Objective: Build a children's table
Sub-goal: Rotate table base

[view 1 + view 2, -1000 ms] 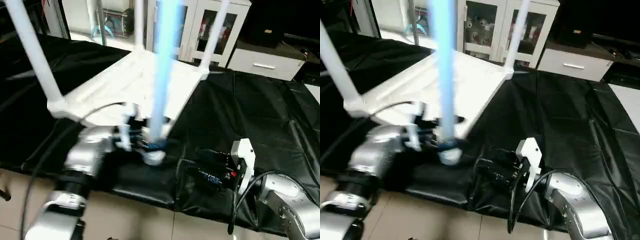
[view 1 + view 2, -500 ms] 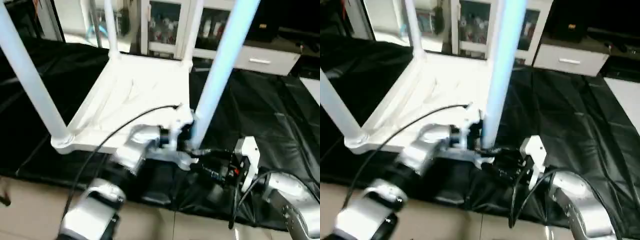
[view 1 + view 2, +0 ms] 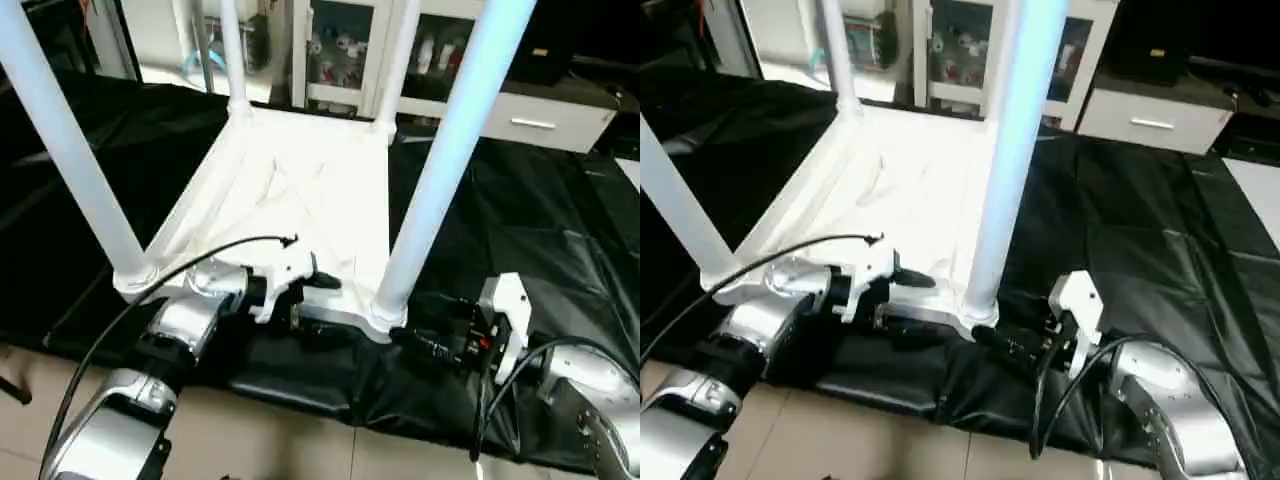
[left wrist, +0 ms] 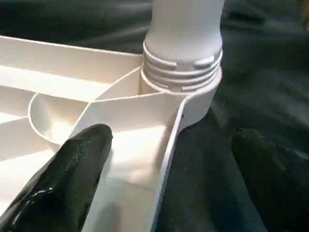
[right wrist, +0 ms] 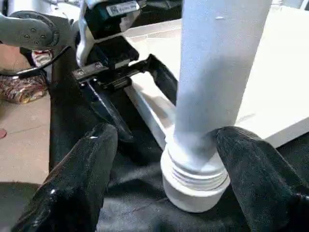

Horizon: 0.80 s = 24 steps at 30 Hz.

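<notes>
Black crinkled sheet (image 3: 520, 215) under ribbed white tabletop (image 3: 300, 190); both end effectors (image 3: 318, 300) (image 3: 1015, 345) spread.

Upright legs (image 3: 440, 160) around open tabletop (image 3: 300, 190)

tabletop (image 3: 300, 190): white, ribbed underside. legs (image 3: 440, 170): white, ribbed ends. table cover (image 3: 520, 210): black. gripper fingers (image 5: 72, 183): glossy black. forearms (image 3: 190, 320): silver. cabinet (image 3: 350, 50): white.

No text can be read (the left end effector (image 5: 126, 72) bears a blurred label).
</notes>
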{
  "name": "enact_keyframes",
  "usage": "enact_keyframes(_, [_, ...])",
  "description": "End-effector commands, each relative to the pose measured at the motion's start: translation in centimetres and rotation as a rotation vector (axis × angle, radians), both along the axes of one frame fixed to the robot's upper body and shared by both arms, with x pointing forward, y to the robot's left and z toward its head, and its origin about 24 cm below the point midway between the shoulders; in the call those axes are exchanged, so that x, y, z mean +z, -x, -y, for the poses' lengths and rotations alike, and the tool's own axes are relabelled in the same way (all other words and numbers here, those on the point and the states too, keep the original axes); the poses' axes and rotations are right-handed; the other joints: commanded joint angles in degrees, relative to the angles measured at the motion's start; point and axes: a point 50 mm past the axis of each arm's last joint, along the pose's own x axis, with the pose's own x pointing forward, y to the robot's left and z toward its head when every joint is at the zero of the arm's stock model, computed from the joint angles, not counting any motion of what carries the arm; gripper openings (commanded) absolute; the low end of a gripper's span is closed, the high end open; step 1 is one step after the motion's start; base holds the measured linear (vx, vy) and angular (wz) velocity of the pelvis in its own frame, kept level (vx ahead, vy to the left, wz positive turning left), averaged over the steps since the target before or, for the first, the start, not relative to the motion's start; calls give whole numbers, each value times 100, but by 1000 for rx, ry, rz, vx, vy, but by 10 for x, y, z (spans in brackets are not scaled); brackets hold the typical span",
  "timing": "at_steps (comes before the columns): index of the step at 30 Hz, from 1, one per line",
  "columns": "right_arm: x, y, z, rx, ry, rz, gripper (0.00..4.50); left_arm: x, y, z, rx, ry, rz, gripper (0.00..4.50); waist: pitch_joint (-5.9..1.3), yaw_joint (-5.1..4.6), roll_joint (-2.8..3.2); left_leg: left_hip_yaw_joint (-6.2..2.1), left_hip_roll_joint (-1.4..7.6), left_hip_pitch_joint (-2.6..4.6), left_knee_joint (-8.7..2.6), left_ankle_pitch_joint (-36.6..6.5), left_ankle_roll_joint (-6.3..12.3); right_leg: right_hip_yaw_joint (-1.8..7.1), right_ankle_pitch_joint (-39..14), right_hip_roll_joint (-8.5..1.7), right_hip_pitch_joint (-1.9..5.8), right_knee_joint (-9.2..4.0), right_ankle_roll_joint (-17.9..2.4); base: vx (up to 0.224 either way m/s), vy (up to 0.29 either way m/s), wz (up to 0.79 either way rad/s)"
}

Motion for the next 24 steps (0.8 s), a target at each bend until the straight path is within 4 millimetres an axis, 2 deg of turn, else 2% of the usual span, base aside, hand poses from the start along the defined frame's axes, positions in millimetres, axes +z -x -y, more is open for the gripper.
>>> enact_keyframes(1, [5, -2, 7, -6, 18, 16, 355, -3, -4, -3, 47, -42, 4, 448, -299, -7, -55, 34, 31, -22, -469, -1772, 231, 125, -2141, -182, 278, -439, -958, 0, 0, 0])
enact_keyframes(2, [5, -3, 7, -5, 20, 17, 355, -3, -4, -3, 50, -34, -6, 448, -300, -5, -66, 30, 27, -21, -466, -1801, 206, 129, -2387, -194, 266, -463, -867, 0, 0, 0])
enact_keyframes(3, [5, -3, 8, -4, 23, 17, 355, -2, -4, -3, 51, -29, -12, 420, -289, -6, -60, 28, 25, -9, -465, -1836, 198, 130, -2608, -198, 241, -491, -796, 0, 0, 0])
enact_keyframes(6, [6, -4, 9, -1, 28, 19, 355, -3, -6, -2, 43, -42, -12, 412, -297, -25, -62, 15, 20, -28, -467, -1787, 196, 123, -2690, -189, 238, -510, -717, 0, 0, 0])
enact_keyframes(9, [6, -3, 10, 1, 33, 20, 355, -3, -8, -2, 14, -75, -8, 387, -306, -39, -59, 9, 21, -34, -467, -1776, 207, 119, -2554, -183, 239, -504, -751, 0, 0, 0])
enact_keyframes(11, [6, -3, 11, 2, 37, 20, 355, 0, -8, -3, -14, -85, -10, 378, -314, -36, -52, 13, 30, -40, -467, -1674, 233, 130, -2247, -182, 247, -466, -867, 0, 0, 0])
enact_keyframes(15, [5, -3, 14, -1, 41, 20, 355, 6, -9, 0, -54, -69, -6, 331, -333, -28, -35, 23, 39, -43, -454, -1528, 266, 132, -1769, -185, 269, -411, -1096, 0, 0, 0])
enact_keyframes(17, [5, -3, 14, -1, 42, 20, 355, 7, -10, 1, -61, -63, -4, 316, -334, -26, -44, 35, 31, -46, -442, -1479, 299, 133, -1650, -183, 274, -407, -1157, 0, 0, 0])
enact_keyframes(19, [4, -3, 13, 0, 43, 19, 355, 7, -10, 3, -75, -74, -1, 307, -335, -23, -42, 36, 29, -49, -442, -1460, 320, 128, -1645, -180, 277, -406, -1165, 0, 0, 0])
enact_keyframes(21, [4, -3, 13, 1, 42, 18, 355, 6, -10, 4, -80, -81, 0, 279, -333, -17, -40, 32, 40, -47, -445, -1464, 319, 129, -1617, -186, 283, -399, -1182, 0, 0, 0])
enact_keyframes(24, [4, -3, 12, 3, 42, 18, 355, 6, -11, 5, -80, -81, 4, 256, -326, -8, -52, 34, 39, -44, -448, -1531, 314, 129, -1777, -194, 282, -414, -1142, 0, 0, 0])
